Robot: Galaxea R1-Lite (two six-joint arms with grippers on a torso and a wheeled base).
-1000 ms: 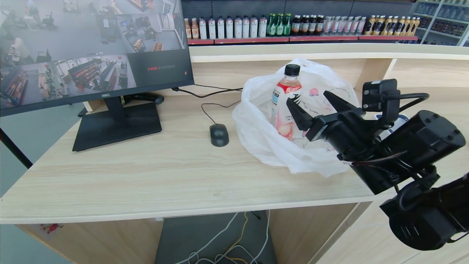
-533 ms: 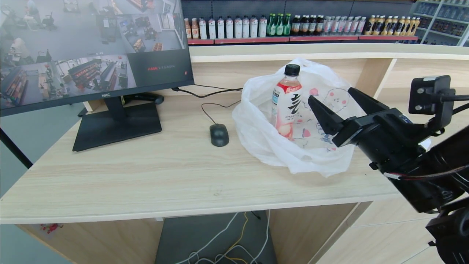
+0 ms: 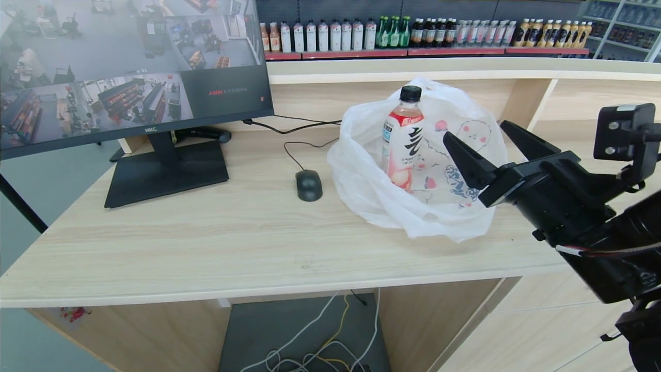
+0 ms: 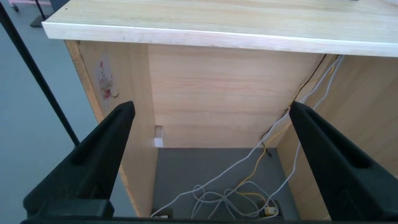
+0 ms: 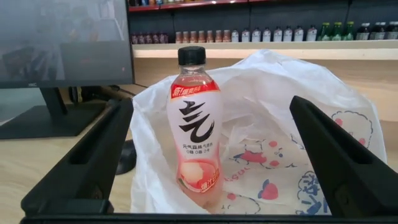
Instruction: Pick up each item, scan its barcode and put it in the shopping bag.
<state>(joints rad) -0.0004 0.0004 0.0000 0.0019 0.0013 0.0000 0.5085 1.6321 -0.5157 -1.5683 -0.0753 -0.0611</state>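
From the head view, a pale wooden surface runs across the room, with a raised ledge at its back. A large monitor showing security feeds stands on the left part of the surface, and a dark mouse lies between it and a white plastic shopping bag. A pink drink bottle with a black cap stands upright inside the open bag. The right claw hangs just beside the bag on the right, its two fingers spread wide and holding nothing. Long shelves of bottled drinks line the far wall. Loose cables trail on the floor under the surface.

From the left wrist view, the left claw is spread apart and empty, raised well above the surface's height in front of its front edge, facing the wooden panels and cables beneath.

From the right wrist view, the right claw faces the bottle, which stands in the shopping bag, clear of both fingers. The monitor, mouse and drink shelves lie behind.
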